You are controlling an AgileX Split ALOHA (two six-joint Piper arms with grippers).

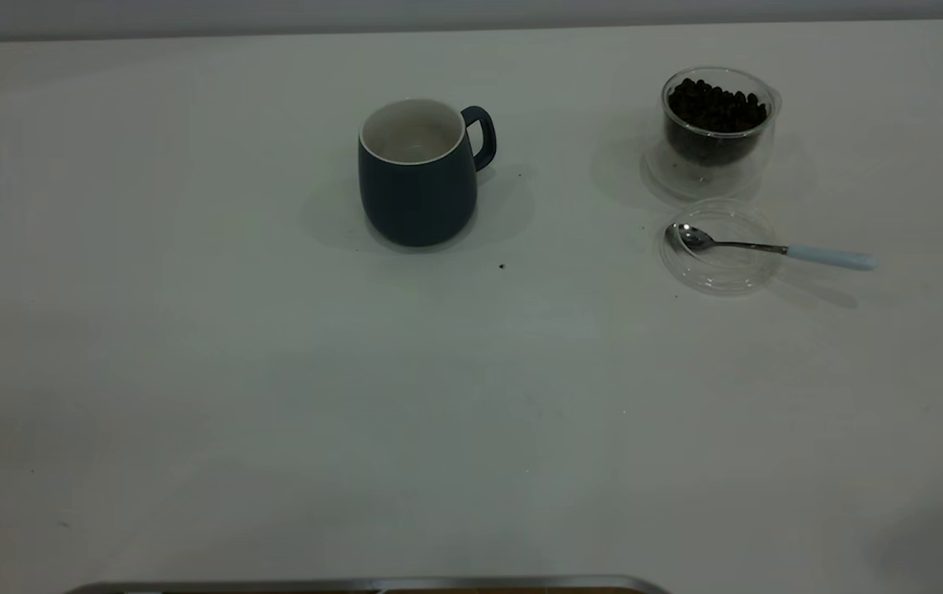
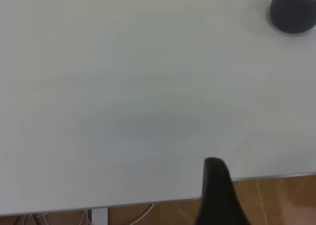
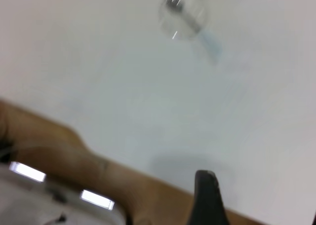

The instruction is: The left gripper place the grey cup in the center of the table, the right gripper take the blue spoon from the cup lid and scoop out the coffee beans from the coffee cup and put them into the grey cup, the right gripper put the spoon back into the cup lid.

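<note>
The grey cup (image 1: 417, 173), a dark mug with a white inside and its handle to the right, stands upright near the table's middle; its side also shows in the left wrist view (image 2: 294, 10). The glass coffee cup (image 1: 717, 124), full of coffee beans, stands at the back right. In front of it lies the clear cup lid (image 1: 719, 268) with the blue-handled spoon (image 1: 768, 247) across it, bowl inside the lid. The lid (image 3: 181, 13) and spoon handle (image 3: 210, 42) show blurred in the right wrist view. Neither gripper shows in the exterior view. The left gripper (image 2: 266, 195) and the right gripper (image 3: 259, 200) hover over the table's near edge, open and empty.
One tiny dark speck lies in front of the grey cup. The table's front edge (image 1: 355, 584) has a metal rim. The wooden floor (image 2: 276, 200) shows beyond the edge in both wrist views.
</note>
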